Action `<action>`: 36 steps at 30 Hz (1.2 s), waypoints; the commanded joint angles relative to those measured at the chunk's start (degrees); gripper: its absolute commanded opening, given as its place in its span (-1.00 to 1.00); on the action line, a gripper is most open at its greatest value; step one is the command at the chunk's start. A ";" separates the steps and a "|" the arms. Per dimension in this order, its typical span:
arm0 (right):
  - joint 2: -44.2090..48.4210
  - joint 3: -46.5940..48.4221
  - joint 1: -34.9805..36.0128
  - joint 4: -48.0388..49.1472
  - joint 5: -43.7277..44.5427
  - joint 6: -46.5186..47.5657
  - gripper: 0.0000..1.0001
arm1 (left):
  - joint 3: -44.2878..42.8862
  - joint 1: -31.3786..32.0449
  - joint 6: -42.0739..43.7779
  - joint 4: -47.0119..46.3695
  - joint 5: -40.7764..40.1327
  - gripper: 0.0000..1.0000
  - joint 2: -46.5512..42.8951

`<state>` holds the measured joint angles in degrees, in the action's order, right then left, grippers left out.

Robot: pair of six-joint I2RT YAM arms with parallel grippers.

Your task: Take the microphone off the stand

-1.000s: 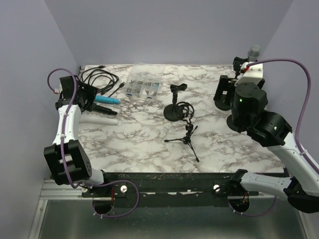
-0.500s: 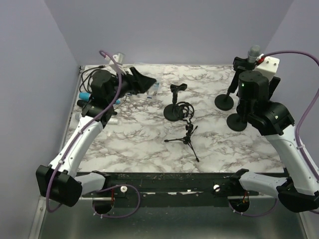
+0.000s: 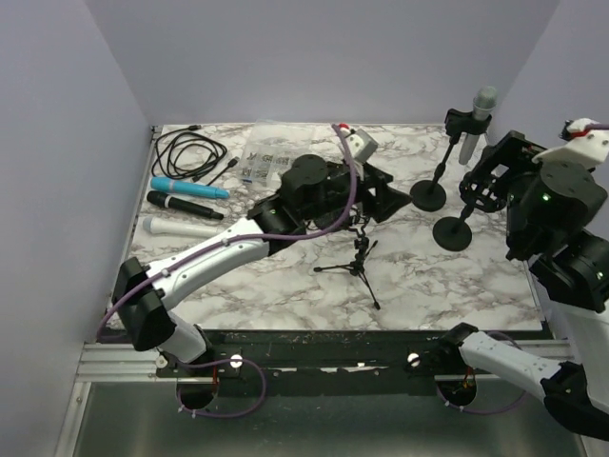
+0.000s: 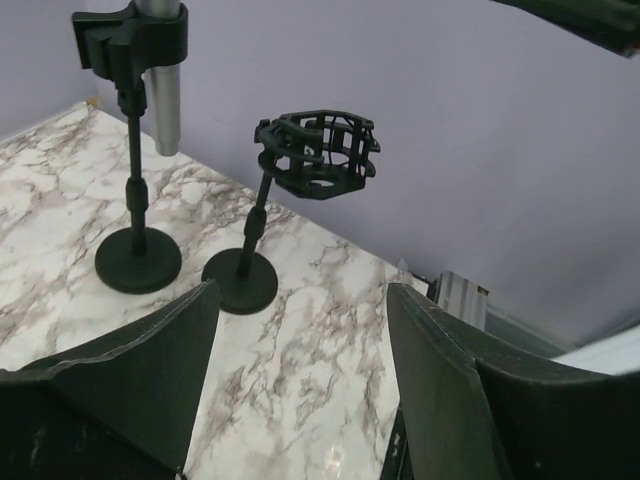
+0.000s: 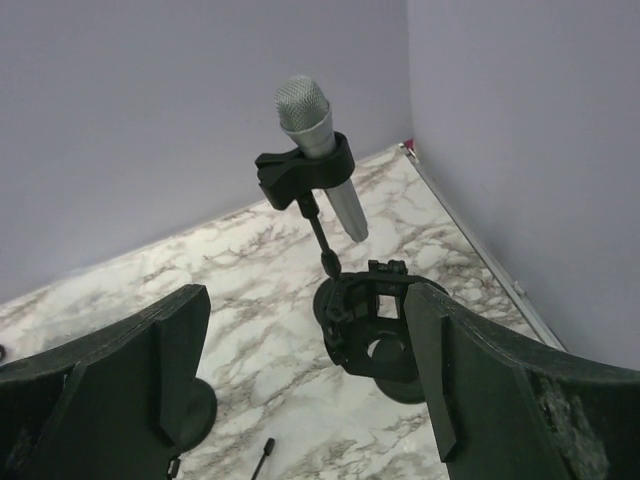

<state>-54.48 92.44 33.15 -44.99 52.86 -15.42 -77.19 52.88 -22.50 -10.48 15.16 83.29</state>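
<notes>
Left tool (image 4: 300,300) and right tool (image 5: 308,295) gape wide, empty; microphone (image 5: 305,112) sits clipped in its stand (image 5: 298,170) near the table (image 3: 276,281) far-right corner.

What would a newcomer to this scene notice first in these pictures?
First, the silver microphone, clipped head up in its black stand at the far right corner of the marble table. Next, the left arm reaching across the middle, its open left hand facing that stand and an empty shock mount beside it. The right hand, also open, faces the same microphone.
</notes>
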 commanded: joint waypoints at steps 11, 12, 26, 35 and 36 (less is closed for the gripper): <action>9.80 -0.23 -0.14 5.76 -8.69 5.16 0.74 | -26.19 10.69 2.38 -2.64 -16.19 0.43 26.83; 10.20 -0.68 -0.10 5.94 -9.14 5.15 0.74 | -27.41 10.93 2.37 -2.68 -16.74 0.45 27.80; 11.68 -2.46 -0.15 6.06 -14.26 4.83 0.75 | -45.43 12.11 0.23 3.41 -23.11 0.42 43.02; 12.65 -2.53 -0.10 5.79 -13.73 5.24 0.74 | -44.69 12.09 0.59 1.90 -21.84 0.31 45.12; 12.75 -2.79 -0.10 5.66 -13.89 5.19 0.74 | -44.40 12.07 0.98 1.62 -21.45 0.31 45.22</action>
<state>-42.19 90.17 33.15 -39.88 40.10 -11.07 -121.30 64.58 -22.15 -8.64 -6.26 126.91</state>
